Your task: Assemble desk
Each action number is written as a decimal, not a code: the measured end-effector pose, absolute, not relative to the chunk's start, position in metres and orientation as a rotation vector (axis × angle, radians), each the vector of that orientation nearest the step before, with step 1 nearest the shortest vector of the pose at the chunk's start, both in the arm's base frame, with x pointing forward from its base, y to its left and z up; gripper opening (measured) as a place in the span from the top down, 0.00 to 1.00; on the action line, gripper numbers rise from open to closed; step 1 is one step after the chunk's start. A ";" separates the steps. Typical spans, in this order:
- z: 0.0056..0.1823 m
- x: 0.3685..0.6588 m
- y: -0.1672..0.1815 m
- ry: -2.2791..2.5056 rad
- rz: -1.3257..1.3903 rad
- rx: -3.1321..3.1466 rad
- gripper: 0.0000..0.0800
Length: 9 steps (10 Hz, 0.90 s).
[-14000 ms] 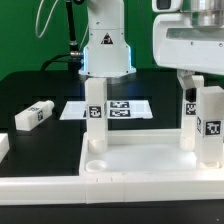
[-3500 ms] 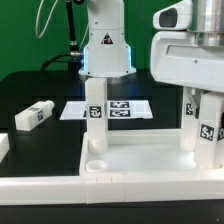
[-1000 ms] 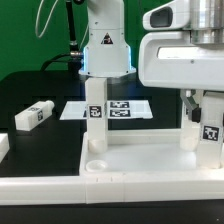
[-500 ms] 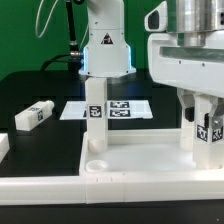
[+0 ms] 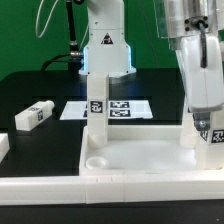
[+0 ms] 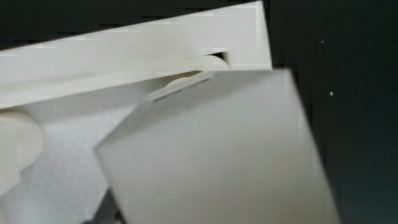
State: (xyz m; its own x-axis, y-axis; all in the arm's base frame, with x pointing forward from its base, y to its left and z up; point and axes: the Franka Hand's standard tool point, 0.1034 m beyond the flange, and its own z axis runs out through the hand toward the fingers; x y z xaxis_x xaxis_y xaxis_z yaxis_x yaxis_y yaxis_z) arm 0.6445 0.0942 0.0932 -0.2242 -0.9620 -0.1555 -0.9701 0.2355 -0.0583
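Hand (image 5: 207, 128) clamps a blocky tagged white leg (image 5: 211, 140) upright at the exterior view's right corner of the rimmed plastic tabletop (image 5: 140, 160). Loose leg (image 5: 31, 115) lies on the black bench (image 5: 40, 90).

The desk's rimmed top (image 5: 150, 160) looks like white plastic, smooth, with a soft half-matt shine. Its standing legs (image 5: 96, 118) have the same white plastic look, and each carries a black-and-white square tag that seems printed and matt. The loose leg (image 5: 33, 115) is of the same material. The tabletop (image 5: 30, 90) under them is black and matt. The marker board (image 5: 125, 108) looks thin, flat and matt white. The arm's housing (image 5: 190, 60) is smooth, slightly glossy white plastic.
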 end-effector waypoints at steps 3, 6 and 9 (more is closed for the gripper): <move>0.090 0.639 0.095 2.385 0.109 -1.841 0.63; 0.097 0.637 0.102 2.163 0.110 -2.108 0.27; 0.100 0.635 0.106 1.764 0.050 -2.492 0.19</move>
State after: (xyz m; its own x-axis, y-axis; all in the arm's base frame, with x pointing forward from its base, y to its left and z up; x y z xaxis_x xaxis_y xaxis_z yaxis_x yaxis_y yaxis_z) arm 0.6348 0.1059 0.1002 0.3333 -0.9397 -0.0774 -0.9425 -0.3300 -0.0522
